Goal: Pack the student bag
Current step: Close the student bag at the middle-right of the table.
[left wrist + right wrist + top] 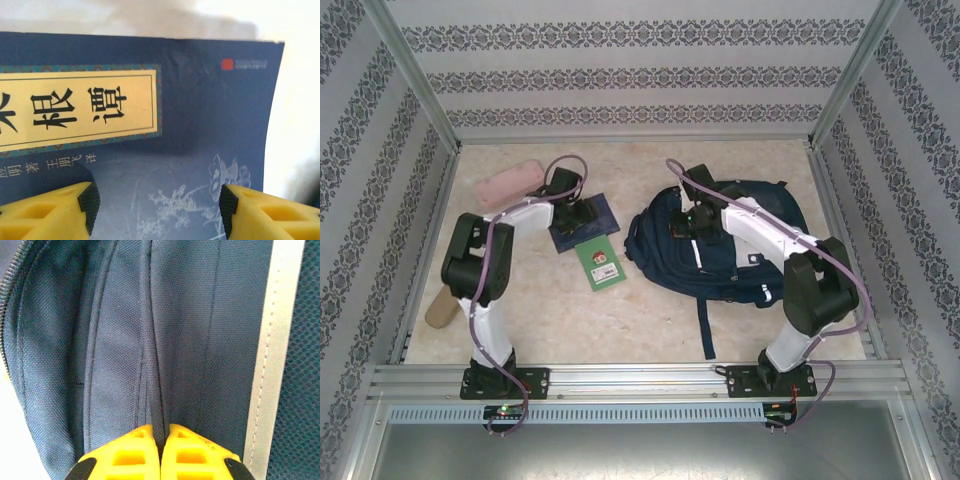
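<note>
While the left claw gapes over a book, the right claw grips the student bag under it.

The blue book's cream title panel, at nine o'clock, reads 根谭. Smaller characters below include 著 and 译.

navy student bag, flat, table's right side

On the table, the student bag lies right, a large book left of it, a smaller book just before that, and a pouch behind and left.
</note>
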Motion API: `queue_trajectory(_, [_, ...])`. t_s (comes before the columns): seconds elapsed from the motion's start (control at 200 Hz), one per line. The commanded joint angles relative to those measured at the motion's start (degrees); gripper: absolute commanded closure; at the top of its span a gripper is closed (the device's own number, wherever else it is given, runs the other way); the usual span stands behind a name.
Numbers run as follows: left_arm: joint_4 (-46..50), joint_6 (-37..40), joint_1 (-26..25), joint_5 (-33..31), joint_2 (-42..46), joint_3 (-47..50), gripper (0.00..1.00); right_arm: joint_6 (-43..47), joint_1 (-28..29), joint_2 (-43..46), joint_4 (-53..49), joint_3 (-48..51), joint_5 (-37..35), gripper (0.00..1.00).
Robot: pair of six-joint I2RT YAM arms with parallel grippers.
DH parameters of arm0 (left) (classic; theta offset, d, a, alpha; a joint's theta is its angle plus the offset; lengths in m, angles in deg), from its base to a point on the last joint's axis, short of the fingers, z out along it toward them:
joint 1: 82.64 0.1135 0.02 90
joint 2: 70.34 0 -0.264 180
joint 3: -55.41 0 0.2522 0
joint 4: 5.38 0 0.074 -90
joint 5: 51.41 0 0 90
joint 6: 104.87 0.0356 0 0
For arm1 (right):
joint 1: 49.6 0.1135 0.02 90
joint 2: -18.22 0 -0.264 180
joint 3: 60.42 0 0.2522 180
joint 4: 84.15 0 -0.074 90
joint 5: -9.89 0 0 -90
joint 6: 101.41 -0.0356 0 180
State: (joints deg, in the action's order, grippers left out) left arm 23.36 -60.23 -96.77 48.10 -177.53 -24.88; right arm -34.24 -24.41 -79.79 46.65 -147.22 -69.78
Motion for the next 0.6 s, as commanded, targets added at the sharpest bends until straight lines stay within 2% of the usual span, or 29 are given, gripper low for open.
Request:
queue_trajectory(0.0, [0.33, -4.77, 0.25, -1.81, 4.66, 8.82, 0.32, 2.37, -1.11, -2.96, 0.04, -2.78, -3.80, 0.96])
queue_trajectory(0.07, [0.62, -5.77, 0.27, -2.19, 8.37, 13.35, 0.32, 2.16, -1.06, -4.38, -0.70, -3.93, -3.03, 0.93])
queue_trajectory(0.125, [1.27, -6.24, 0.24, -2.11, 11.06, 16.01, 0.32, 2.10, -0.85, -4.98, -1.57, -5.23, -2.36, 0.83])
queue_trajectory(0.21, [0.55, -8.04, -0.15, -0.65, 15.83, 20.15, 0.32, 1.78, 0.15, -4.54, -1.74, -6.36, -2.37, 0.78])
queue_trajectory(0.295, [0.76, -8.93, -0.67, 0.63, 20.32, 22.13, 0.31, 0.69, 1.64, -3.14, -1.19, -7.33, -2.37, 0.67])
queue_trajectory(0.47, [7.48, -3.21, 0.46, -1.15, 27.48, 18.39, 0.25, -3.26, 5.80, -1.39, 2.44, -8.11, 0.23, 0.65])
queue_trajectory(0.599, [9.87, 4.13, 6.22, 0.89, 26.43, 13.96, 0.24, -6.71, 11.36, -2.78, 6.13, -7.90, 3.13, 0.67])
